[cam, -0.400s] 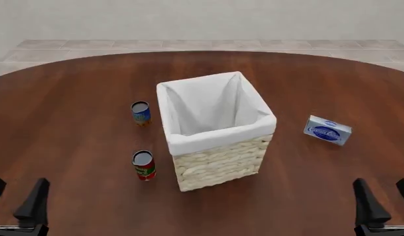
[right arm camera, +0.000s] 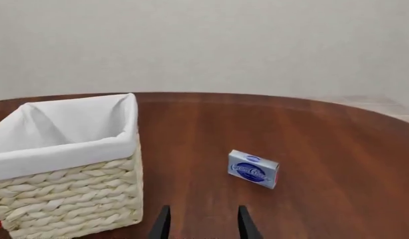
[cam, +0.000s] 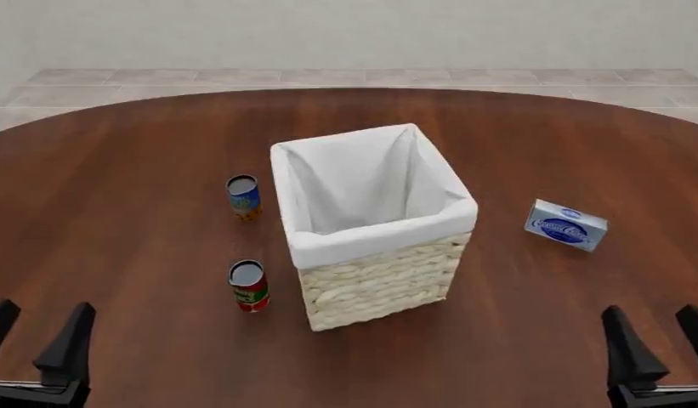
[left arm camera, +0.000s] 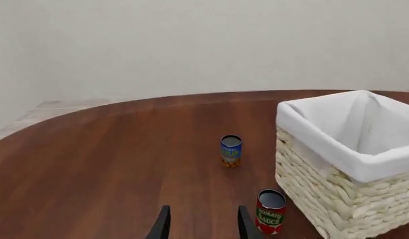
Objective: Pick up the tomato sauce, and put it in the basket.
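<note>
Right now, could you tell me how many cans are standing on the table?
2: the tomato sauce by the basket's near left corner, and the blue-and-orange can farther back on its left.

A simulated room is showing here, dressed like a plain home dining space rather than a lab or workshop. A large round dark-brown wooden table point(cam: 122, 170) is filling most of the front view, standing on pale beige stone floor tiles point(cam: 349, 77) before a bare off-white wall point(cam: 349, 34). Household goods are sitting on it: a tall square pale wicker basket with white cloth lining point(cam: 377, 276), two small labelled tins and a small blue-and-white carton point(cam: 565, 225).
</note>
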You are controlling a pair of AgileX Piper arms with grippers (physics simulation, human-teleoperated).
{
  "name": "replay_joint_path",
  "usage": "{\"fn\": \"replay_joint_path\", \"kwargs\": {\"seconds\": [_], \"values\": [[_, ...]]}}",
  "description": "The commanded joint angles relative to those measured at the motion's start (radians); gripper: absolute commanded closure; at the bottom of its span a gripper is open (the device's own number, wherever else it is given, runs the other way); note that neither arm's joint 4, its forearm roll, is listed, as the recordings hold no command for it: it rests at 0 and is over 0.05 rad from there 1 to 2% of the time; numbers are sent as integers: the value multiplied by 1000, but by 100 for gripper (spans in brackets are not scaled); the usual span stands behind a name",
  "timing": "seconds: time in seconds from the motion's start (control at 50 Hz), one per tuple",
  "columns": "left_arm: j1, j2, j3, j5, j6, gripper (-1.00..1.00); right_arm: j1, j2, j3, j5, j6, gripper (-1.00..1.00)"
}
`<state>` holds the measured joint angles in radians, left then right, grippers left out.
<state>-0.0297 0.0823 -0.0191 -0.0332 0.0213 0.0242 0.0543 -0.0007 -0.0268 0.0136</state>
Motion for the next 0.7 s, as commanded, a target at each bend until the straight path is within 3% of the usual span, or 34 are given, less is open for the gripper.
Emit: {"fn": "replay_joint_path", "kwargs": {"seconds": [0.02,0.04,0.1,0.14,0.16,0.22,0.26,0.32,0.34,0.4,0.58,0.64,0.7], "values": [[-45,173,-100,-34,-9,-100,12,35,1,-20,5,-100],[-71,108,-118,4,54,-100,14,37,1,-23,9,-100],[-77,176,-176,6,24,-100,20,45,1,-26,5,-100],[-79,192,-210,16,52,-100,21,46,1,-24,3,-100],[-97,214,-240,33,19,-100,23,58,1,-33,2,-100],[-97,294,-280,31,41,-100,26,81,1,-50,-1,-100],[-104,281,-294,44,17,-100,26,84,1,-54,1,-100],[-138,291,-345,85,36,-100,26,87,0,-56,1,-100],[-143,332,-363,93,8,-100,26,86,0,-55,1,-100],[-149,380,-393,100,46,-100,27,86,0,-55,0,-100],[-187,484,-500,155,38,-100,27,76,0,-45,2,-100],[-184,550,-540,172,83,-100,27,75,0,-44,3,-100],[-190,553,-565,191,65,-100,27,70,0,-39,2,-100]]}}
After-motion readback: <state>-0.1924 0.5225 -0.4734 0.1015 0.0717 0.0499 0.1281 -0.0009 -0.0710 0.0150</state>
